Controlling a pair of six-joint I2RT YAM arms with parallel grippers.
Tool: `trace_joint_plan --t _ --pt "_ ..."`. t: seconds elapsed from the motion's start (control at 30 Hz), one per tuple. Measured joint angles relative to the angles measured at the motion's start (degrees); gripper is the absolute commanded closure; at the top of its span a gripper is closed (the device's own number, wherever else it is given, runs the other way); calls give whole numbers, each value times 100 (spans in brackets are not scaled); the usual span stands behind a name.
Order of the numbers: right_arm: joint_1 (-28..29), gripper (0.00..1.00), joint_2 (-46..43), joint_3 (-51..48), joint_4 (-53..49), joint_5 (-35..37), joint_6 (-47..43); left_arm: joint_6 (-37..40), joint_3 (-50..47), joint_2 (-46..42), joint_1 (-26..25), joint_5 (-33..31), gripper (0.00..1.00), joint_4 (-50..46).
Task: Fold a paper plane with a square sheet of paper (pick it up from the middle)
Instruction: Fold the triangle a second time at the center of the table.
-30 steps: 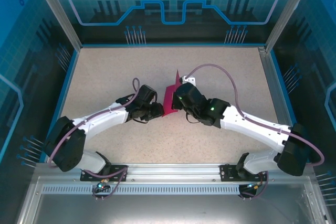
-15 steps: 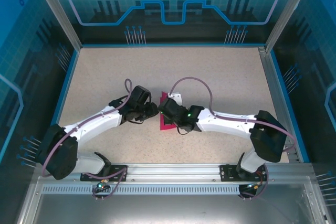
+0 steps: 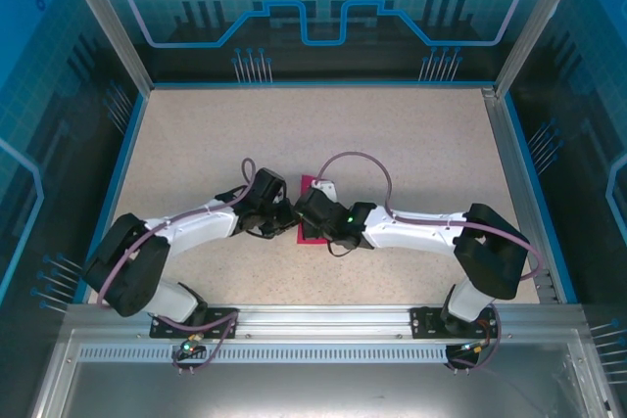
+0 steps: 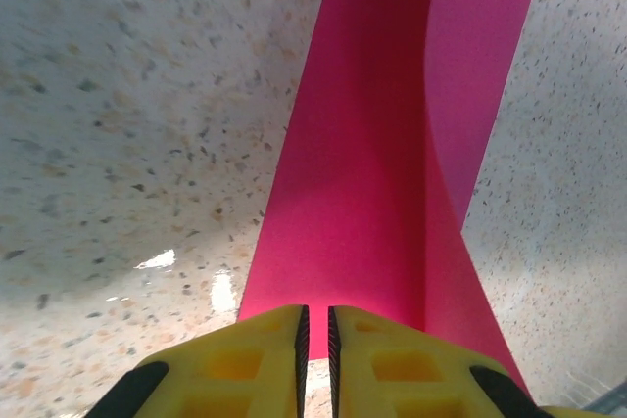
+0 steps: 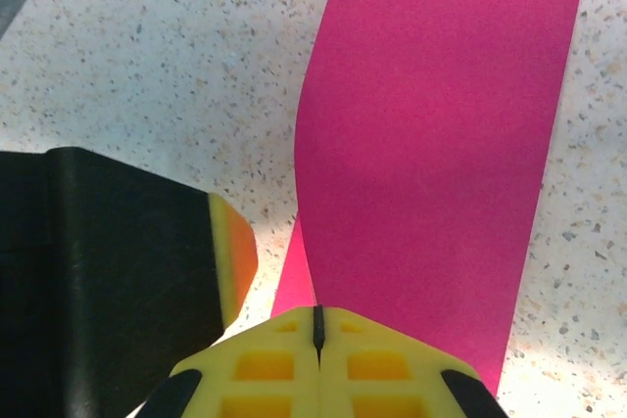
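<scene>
**Both grippers meet over the paper at mid-table**

The paper [image 5: 431, 124], a folded strip, lies on the middle of the table [image 3: 196, 144], its long axis running away from the bases. The left gripper [image 4: 315, 340] crowds its left edge and the right gripper [image 5: 316, 335] comes at it from the right, the two almost touching and neither clearly nearer. The right jaws are closed, seemingly pinching the fold line. The left jaws are drawn to a narrow gap; whether paper is caught there, I cannot tell. From each wrist the strip runs straight ahead, so a crease stroke would follow that axis.
</scene>
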Motion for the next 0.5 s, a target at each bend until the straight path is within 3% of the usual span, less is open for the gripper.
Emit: trace_joint_plan --t 0.5 --pt "-177 99 -28 -785 780 -466 68 -129 -4 938 0 553 88 702"
